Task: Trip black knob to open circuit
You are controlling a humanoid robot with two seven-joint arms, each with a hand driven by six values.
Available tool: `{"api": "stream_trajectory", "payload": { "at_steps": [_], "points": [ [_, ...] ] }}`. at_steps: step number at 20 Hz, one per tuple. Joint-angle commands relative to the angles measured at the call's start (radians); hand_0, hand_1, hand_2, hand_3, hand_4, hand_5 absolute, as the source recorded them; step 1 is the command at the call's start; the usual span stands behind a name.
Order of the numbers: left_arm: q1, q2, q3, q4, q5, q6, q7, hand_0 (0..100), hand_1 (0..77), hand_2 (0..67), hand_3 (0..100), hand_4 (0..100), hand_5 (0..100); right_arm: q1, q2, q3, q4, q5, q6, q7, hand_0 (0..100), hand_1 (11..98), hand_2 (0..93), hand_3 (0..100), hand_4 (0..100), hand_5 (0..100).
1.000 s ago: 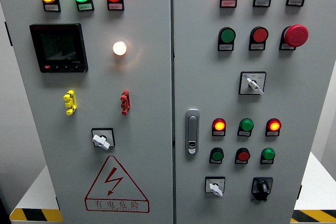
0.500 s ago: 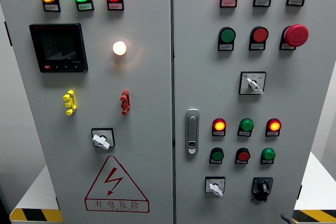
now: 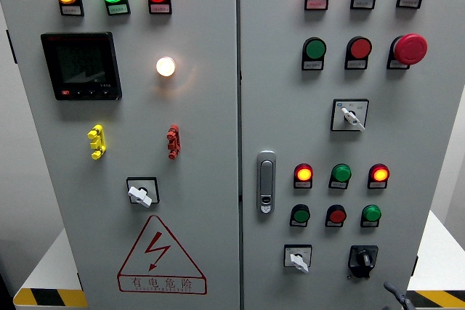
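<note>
Right hand barely in view below the black knob [image 3: 362, 259]

Only a dark sliver of the right hand [image 3: 396, 297] shows at the bottom edge, low on the right door of the grey cabinet [image 3: 218, 128], a little right of and below the black knob; it touches nothing, and whether its fingers are spread or curled cannot be told, since the rest is cut off by the frame. The black knob sits at the lower right of that door, just right of a white-handled selector switch [image 3: 297, 258] and under a green button [image 3: 371, 214]. The small labels under the lamps are too fine to read.
</note>
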Motion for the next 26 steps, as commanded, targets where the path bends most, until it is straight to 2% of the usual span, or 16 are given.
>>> {"api": "stream_trajectory", "payload": {
  "at_steps": [1, 5, 10, 12, 18, 20, 22, 23, 26],
  "points": [
    [0.0, 0.0, 0.0, 0.0, 0.0, 0.0, 0.0, 0, 0.0, 19.5, 26, 10, 9, 0.014, -0.0006, 0.0, 0.0, 0.001, 0.0, -0.003, 89, 46.3, 0.0, 82, 87, 100],
    [0.0, 0.0, 0.0, 0.0, 0.0, 0.0, 0.0, 0, 0.0, 19.5, 26, 10, 9, 0.039, -0.0006, -0.006, 0.0, 0.001, 0.002, -0.009, 89, 46.3, 0.0, 82, 87, 100],
    [0.0, 0.0, 0.0, 0.0, 0.0, 0.0, 0.0, 0, 0.0, 19.5, 26, 10, 9, 0.042, 0.0009, -0.023, 0.0, 0.001, 0.002, -0.021, 90, 46.2, 0.0, 83, 88, 100],
    [0.0, 0.0, 0.0, 0.0, 0.0, 0.0, 0.0, 0, 0.0, 19.5, 26, 10, 9, 0.051, -0.0006, -0.026, 0.0, 0.001, 0.002, -0.023, 90, 46.2, 0.0, 83, 88, 100],
    [0.0, 0.0, 0.0, 0.0, 0.0, 0.0, 0.0, 0, 0.0, 19.5, 26, 10, 9, 0.06, 0.0025, -0.05, 0.0, -0.001, 0.002, -0.031, 91, 46.1, 0.0, 83, 88, 100],
    [0.0, 0.0, 0.0, 0.0, 0.0, 0.0, 0.0, 0, 0.0, 19.5, 26, 10, 9, 0.06, 0.001, -0.055, 0.002, -0.001, 0.002, -0.031, 91, 46.0, 0.0, 83, 88, 100],
    [0.0, 0.0, 0.0, 0.0, 0.0, 0.0, 0.0, 0, 0.0, 19.5, 26, 10, 9, 0.065, 0.0025, -0.064, 0.002, -0.001, 0.002, -0.032, 91, 46.0, 0.0, 83, 88, 100],
    [0.0, 0.0, 0.0, 0.0, 0.0, 0.0, 0.0, 0, 0.0, 19.5, 26, 10, 9, 0.066, 0.0071, -0.067, 0.002, -0.001, 0.002, -0.032, 91, 45.9, 0.0, 83, 88, 100],
    [0.0, 0.0, 0.0, 0.0, 0.0, 0.0, 0.0, 0, 0.0, 19.5, 26, 10, 9, 0.066, 0.0071, -0.072, 0.002, -0.001, 0.002, -0.034, 91, 45.8, 0.0, 83, 88, 100]
  ]
}}
